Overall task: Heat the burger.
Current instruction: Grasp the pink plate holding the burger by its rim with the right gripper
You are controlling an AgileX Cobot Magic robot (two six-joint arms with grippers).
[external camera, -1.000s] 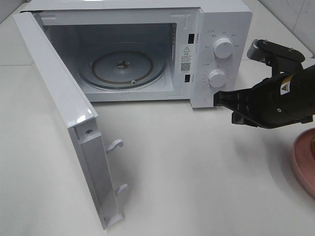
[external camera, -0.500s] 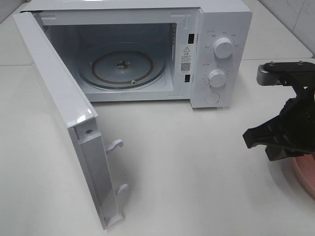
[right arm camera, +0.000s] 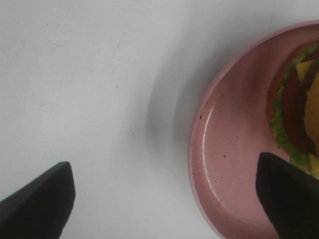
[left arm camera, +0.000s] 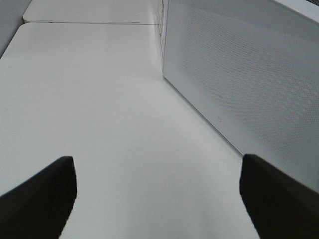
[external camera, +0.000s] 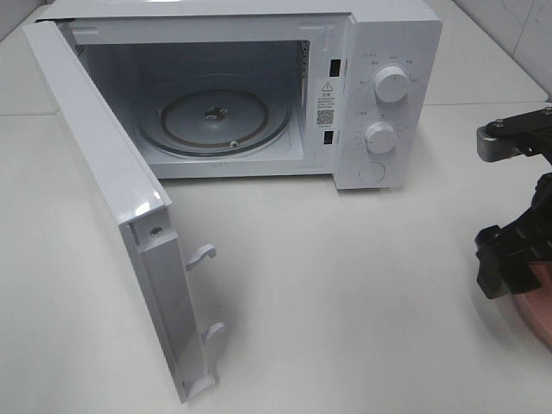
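Note:
The burger lies on a pink plate; only its edge of green lettuce, red tomato and yellow cheese shows in the right wrist view. My right gripper hovers open over the plate's rim and the table beside it, holding nothing. In the exterior high view this gripper is at the far right, above the pink plate, and the burger is hidden there. My left gripper is open and empty over bare table beside the microwave door.
A white microwave stands at the back with its door swung wide open toward the front left. Its glass turntable carries nothing. Two knobs sit on its right panel. White tabletop spreads in front.
My right gripper has swung from in front of the microwave's control panel to the right and down over the pink plate, and its jaws have stayed open.

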